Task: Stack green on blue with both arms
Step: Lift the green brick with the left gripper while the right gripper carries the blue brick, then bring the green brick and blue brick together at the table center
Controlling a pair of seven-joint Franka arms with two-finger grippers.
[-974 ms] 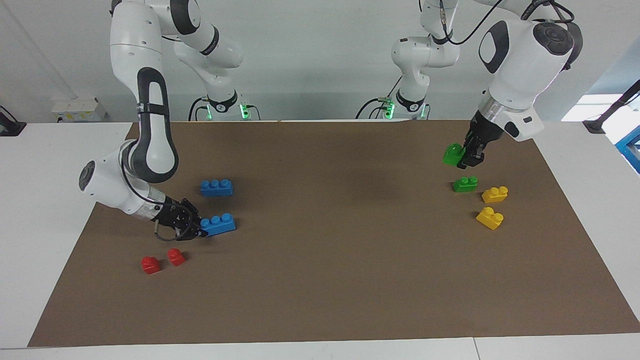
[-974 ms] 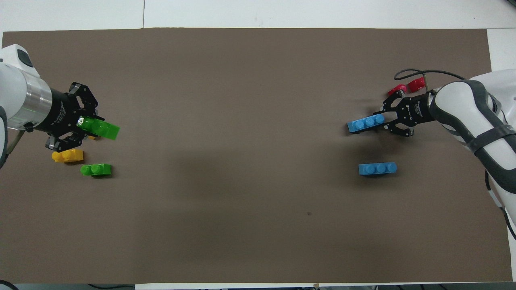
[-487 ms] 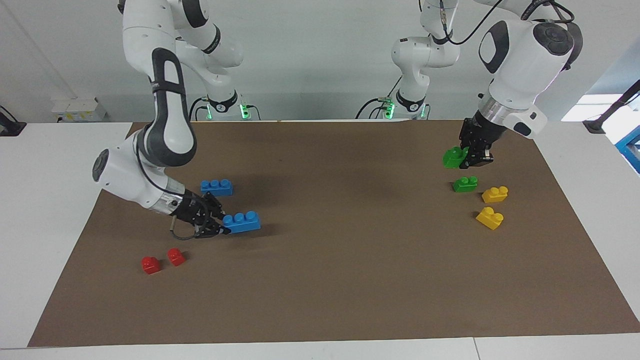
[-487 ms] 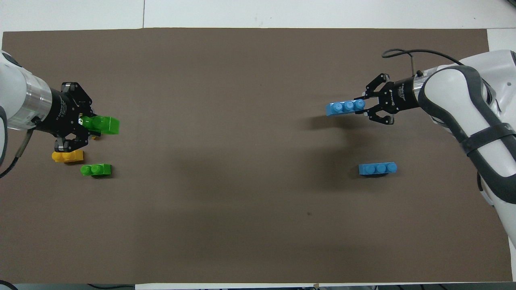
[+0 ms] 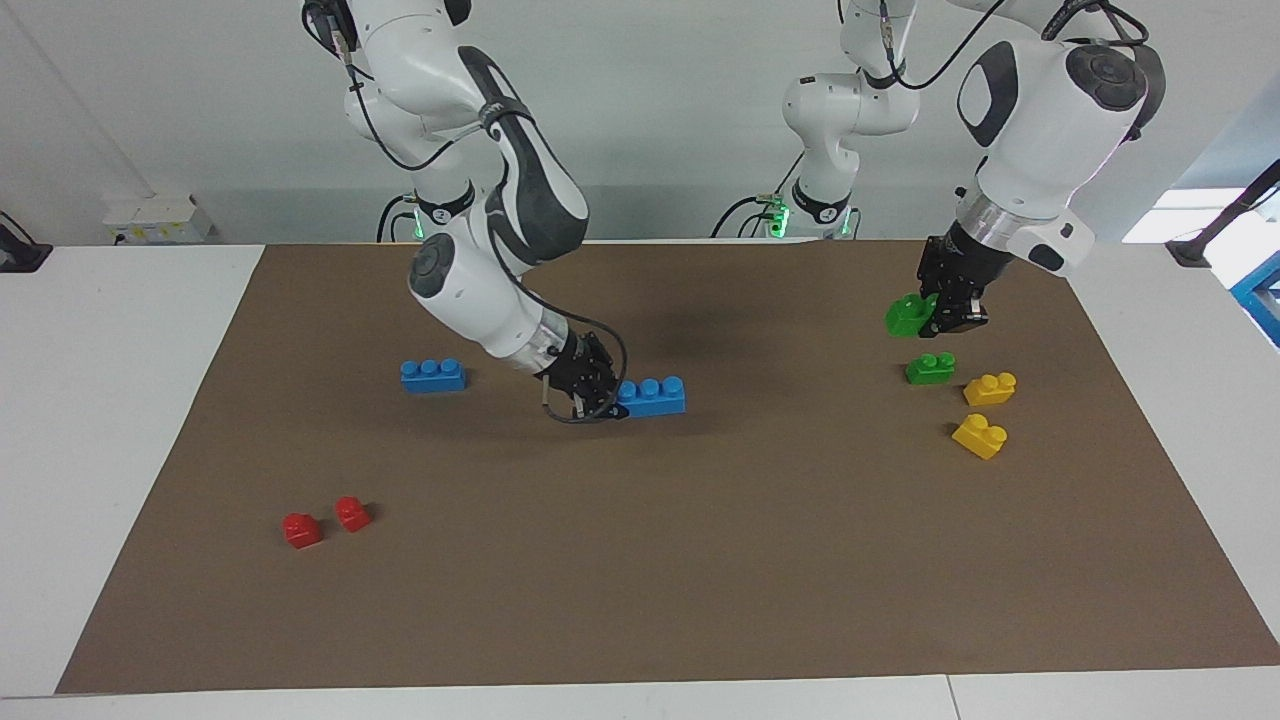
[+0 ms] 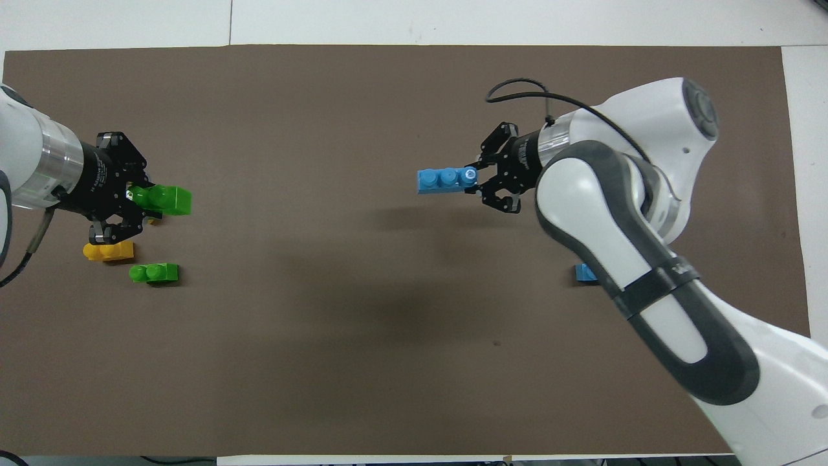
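Observation:
My right gripper (image 5: 612, 400) is shut on one end of a blue three-stud brick (image 5: 652, 396) and holds it level over the middle of the brown mat; it shows in the overhead view (image 6: 475, 180) with the brick (image 6: 443, 180). My left gripper (image 5: 935, 312) is shut on a green two-stud brick (image 5: 907, 314), held above the mat at the left arm's end, also seen from overhead (image 6: 139, 197) with its brick (image 6: 165, 200). A second green brick (image 5: 930, 369) lies on the mat below it. A second blue brick (image 5: 432, 375) lies toward the right arm's end.
Two yellow bricks (image 5: 990, 388) (image 5: 980, 436) lie beside the loose green brick, farther from the robots. Two red bricks (image 5: 301, 529) (image 5: 351, 513) lie at the right arm's end. The right arm hides most of the loose blue brick (image 6: 585, 273) from overhead.
My right gripper has carried the blue brick from near the red bricks to over the mat's middle. My left gripper has turned slightly and stayed in place with the green brick.

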